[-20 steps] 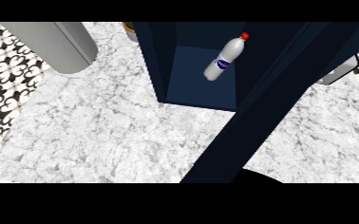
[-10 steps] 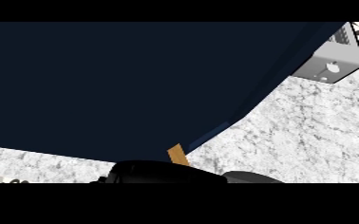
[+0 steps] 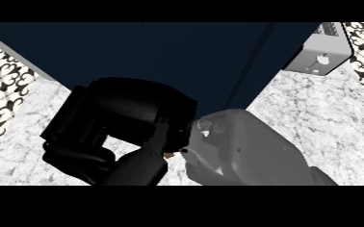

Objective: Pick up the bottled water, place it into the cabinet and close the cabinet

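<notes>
The dark navy cabinet (image 3: 177, 53) fills the upper part of the head view, and only its closed-looking front face shows. The bottled water is hidden from sight. My right hand (image 3: 128, 120) is a large black shape against the cabinet's lower edge, left of centre. Its grey forearm (image 3: 241, 149) comes in from the lower right. A small tan piece (image 3: 168, 155) shows between the hand and the forearm. My left hand does not show.
A white-grey appliance (image 3: 321, 53) stands at the upper right beside the cabinet. The white marble counter (image 3: 320, 120) shows at the right and lower left. A black-and-white patterned floor (image 3: 14, 77) runs along the left edge.
A second ago the cabinet stood open with the bottle inside. Since then the navy door has swung across the opening, and my right hand and forearm have risen into view against it.
</notes>
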